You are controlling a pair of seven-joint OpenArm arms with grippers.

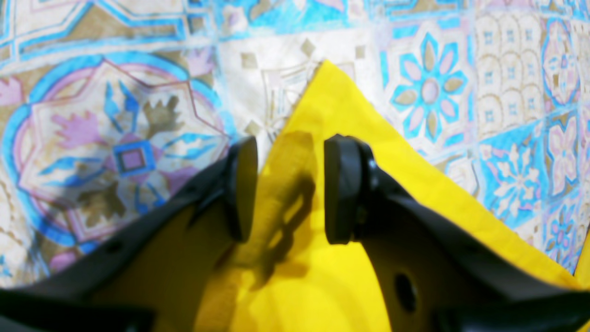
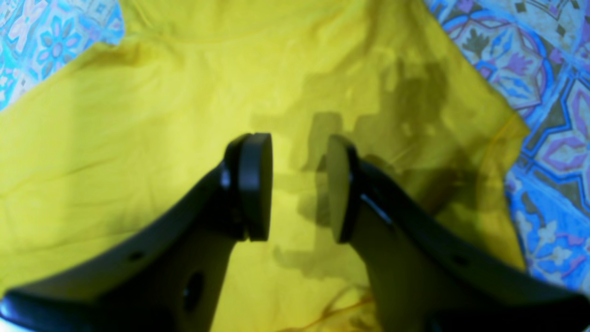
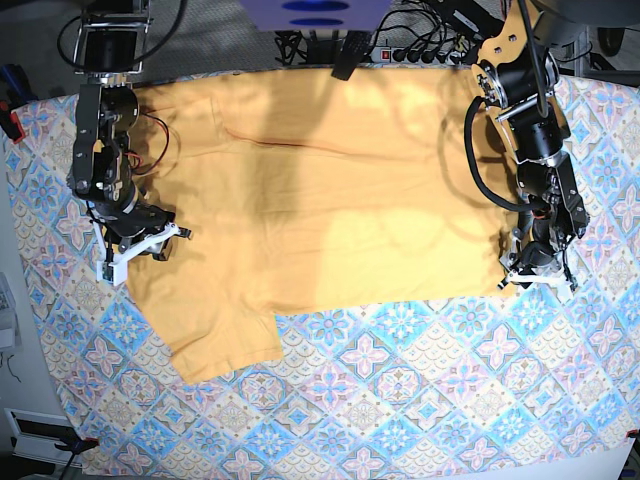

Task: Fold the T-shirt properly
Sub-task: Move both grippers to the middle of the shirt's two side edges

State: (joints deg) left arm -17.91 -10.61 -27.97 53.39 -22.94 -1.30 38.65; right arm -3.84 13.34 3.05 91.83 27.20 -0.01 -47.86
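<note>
The T-shirt [image 3: 320, 200] lies spread flat across the upper half of the base view, one sleeve hanging toward the lower left. You are at the opening step: both arms are poised over the cloth and no fold is made yet. The left gripper [image 1: 288, 189] hovers over a pointed corner of the shirt at the right edge of the base view, jaws partly open with nothing between them. The right gripper [image 2: 299, 186], at the left edge, hangs above the yellow fabric, likewise partly open and empty. Your next move calls for lowering each to pinch an edge. The tablecloth [image 3: 400, 400], patterned in blue and pink tiles, covers the table; cables [image 3: 400, 45] crowd the top of the frame.
</note>
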